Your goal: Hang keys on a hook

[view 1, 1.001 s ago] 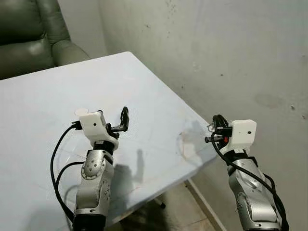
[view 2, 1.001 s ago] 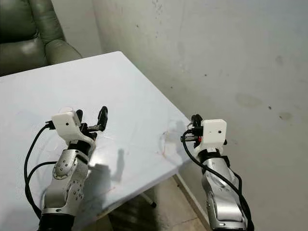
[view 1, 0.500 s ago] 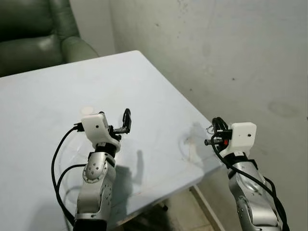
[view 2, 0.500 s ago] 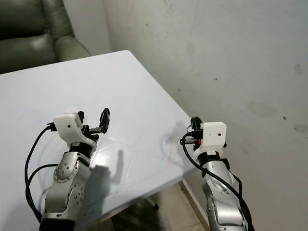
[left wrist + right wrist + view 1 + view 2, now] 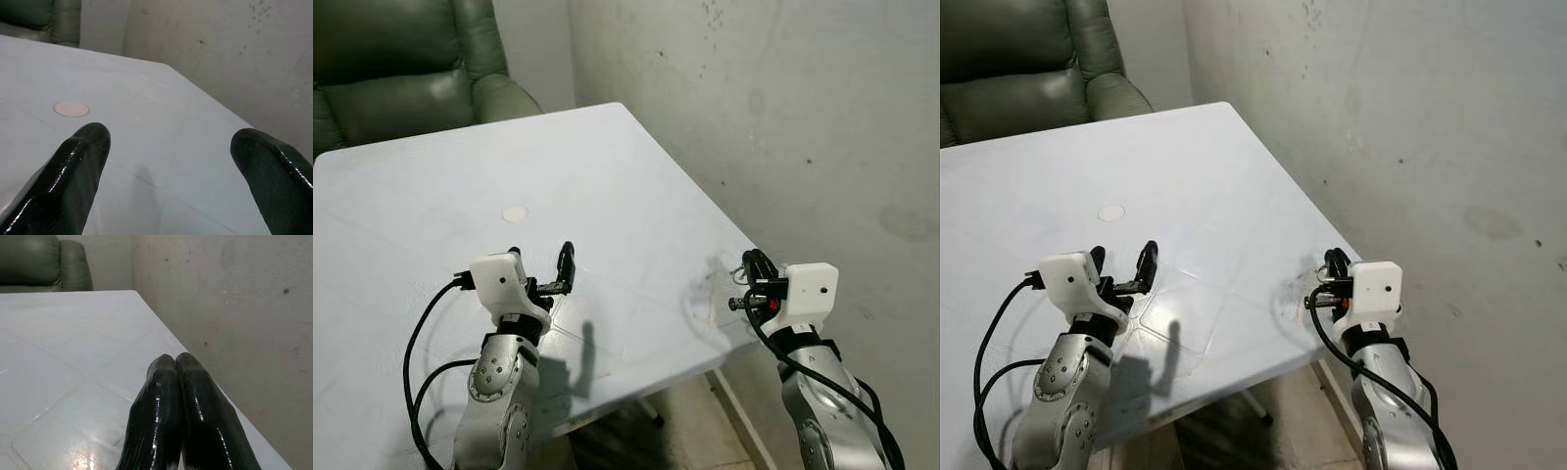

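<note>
Our left tool (image 5: pixel 540 268) hovers over the near part of the white rectangular bench (image 5: pixel 607 176) with its two black fingers (image 5: pixel 78 166) spread wide apart, a small round pale disc (image 5: pixel 515 212) lying on the surface just beyond it and a dark green leather armchair (image 5: pixel 401 69) farther back. Our right tool (image 5: pixel 751 277) hangs at the bench's near right corner beside the stained grey wall (image 5: pixel 803 108), its fingers (image 5: pixel 161 416) pressed together. We cannot tell whether the small glint of metal at them is keys.
</note>
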You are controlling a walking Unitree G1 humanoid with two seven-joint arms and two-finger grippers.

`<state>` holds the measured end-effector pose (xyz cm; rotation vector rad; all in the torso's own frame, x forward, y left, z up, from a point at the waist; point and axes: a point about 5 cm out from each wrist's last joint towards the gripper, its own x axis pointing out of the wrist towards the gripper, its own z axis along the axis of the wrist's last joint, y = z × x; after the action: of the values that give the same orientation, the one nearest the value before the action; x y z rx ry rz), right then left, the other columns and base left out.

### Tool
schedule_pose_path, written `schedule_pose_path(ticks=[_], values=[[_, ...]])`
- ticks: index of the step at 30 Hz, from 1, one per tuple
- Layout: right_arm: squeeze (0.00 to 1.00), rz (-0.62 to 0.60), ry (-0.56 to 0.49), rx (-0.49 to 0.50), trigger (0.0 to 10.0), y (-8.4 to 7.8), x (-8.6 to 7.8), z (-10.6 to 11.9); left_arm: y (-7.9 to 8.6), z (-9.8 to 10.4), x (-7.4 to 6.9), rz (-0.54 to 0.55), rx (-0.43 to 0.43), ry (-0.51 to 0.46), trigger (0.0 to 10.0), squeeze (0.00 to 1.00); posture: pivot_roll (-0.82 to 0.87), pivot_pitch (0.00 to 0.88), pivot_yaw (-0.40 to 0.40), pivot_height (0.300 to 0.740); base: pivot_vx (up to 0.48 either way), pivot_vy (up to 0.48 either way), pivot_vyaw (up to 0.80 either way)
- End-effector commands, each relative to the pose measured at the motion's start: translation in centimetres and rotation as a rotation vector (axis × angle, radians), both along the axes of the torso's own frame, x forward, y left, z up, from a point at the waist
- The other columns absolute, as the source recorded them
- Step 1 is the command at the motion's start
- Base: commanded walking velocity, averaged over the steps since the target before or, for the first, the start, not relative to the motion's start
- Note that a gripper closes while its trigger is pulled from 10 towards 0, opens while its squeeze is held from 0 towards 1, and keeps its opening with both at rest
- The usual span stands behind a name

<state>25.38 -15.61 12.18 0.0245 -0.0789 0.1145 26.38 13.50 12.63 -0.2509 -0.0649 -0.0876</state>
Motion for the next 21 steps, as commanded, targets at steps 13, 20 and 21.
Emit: schedule_pose_path(ticks=[13, 20, 21], values=[[0.0, 0.004, 0.006, -0.008, 10.0, 0.0, -0.53, 0.43, -0.4, 0.36, -0.61, -0.007, -0.018, 0.021, 10.0, 0.0, 0.0, 0.107, -0.044, 0.74, -0.278, 0.0, 0.0], [0.0, 0.011, 0.009, -0.008, 10.0, 0.1, -0.51, 0.47, -0.47, 0.4, -0.71, -0.005, -0.03, 0.024, 10.0, 0.0, 0.0, 0.106, -0.049, 0.74, -0.379, 0.0, 0.0], [0.0, 0.013, 0.009, -0.008, 10.0, 0.14, -0.51, 0.48, -0.48, 0.41, -0.72, -0.006, -0.031, 0.024, 10.0, 0.0, 0.0, 0.106, -0.049, 0.74, -0.375, 0.0, 0.0]])
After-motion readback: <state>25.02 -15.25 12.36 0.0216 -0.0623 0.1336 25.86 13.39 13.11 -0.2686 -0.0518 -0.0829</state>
